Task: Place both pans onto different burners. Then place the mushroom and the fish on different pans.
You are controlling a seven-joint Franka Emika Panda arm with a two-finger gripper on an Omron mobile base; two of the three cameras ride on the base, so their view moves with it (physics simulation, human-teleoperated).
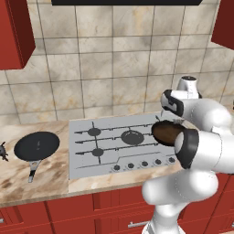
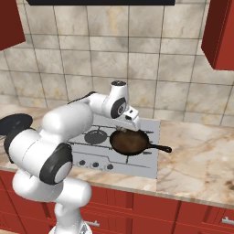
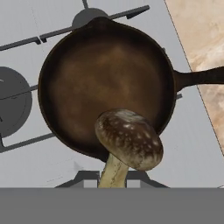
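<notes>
The dark brown pan (image 1: 165,132) (image 2: 129,142) (image 3: 100,74) sits on the right burner of the cooktop (image 1: 91,167), its handle pointing right. Just above its near rim, my gripper (image 2: 125,128) (image 3: 113,180) is shut on the stem of the mushroom (image 3: 129,138), whose speckled brown cap hangs over the pan. The flat black pan (image 1: 36,146) (image 2: 13,122) lies on the counter left of the cooktop, with its grey handle toward the front. The fish (image 1: 2,151) lies at the far left edge of the counter. Free burners (image 1: 132,136) (image 1: 94,132) show at the middle and left.
A row of small knobs (image 1: 137,165) runs along the cooktop's front. Bare marble counter (image 2: 196,155) stretches right of the cooktop. Red wall cabinets (image 1: 13,32) (image 2: 221,32) hang at both sides, and the tiled wall stands behind.
</notes>
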